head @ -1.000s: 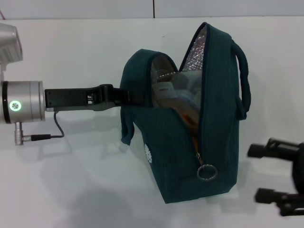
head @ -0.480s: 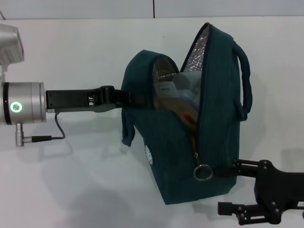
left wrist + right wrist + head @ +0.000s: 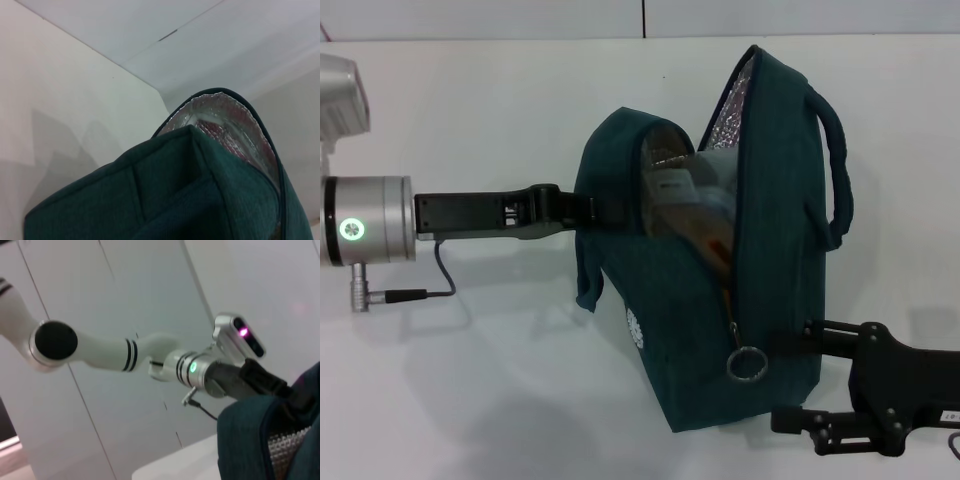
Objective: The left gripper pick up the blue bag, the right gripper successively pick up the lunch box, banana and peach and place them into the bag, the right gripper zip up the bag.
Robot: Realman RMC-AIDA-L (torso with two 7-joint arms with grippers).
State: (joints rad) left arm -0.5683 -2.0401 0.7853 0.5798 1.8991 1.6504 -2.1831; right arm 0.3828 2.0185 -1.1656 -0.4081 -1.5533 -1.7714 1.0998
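Head view: the left gripper [image 3: 582, 208] comes in level from the left and is clamped on the near wall of the bag [image 3: 710, 300], just beside the left handle, so the bag hangs or stands right in front of its fingertips. The right gripper [image 3: 788, 380] sits low at the bag's far bottom corner; its two fingers stand apart with nothing between them, the upper one touching or just overlapping the bag's end panel. The zipper ring [image 3: 746, 362] dangles just beside that upper finger, between it and the white logo. Through the gaping mouth the lunch box [image 3: 685, 195] shows inside, with something orange below it (banana or peach, I cannot tell which).

Left wrist view: teal fabric and foil lining [image 3: 220, 125] fill the lower part of the frame, with white table and wall above; the left fingers are not shown.

Right wrist view: the left arm [image 3: 200, 370] shows across the scene, with a corner of the bag nearest the camera; the right fingers are out of frame.

Judgement: the bag is soft and will sag and swing if tugged, so the left hold must brace it. The ring is thin, loose and free to twist; pinch it flat and pull along the zip track. The fruit inside bruises easily. The zipper track's upper run is hidden by the flap.
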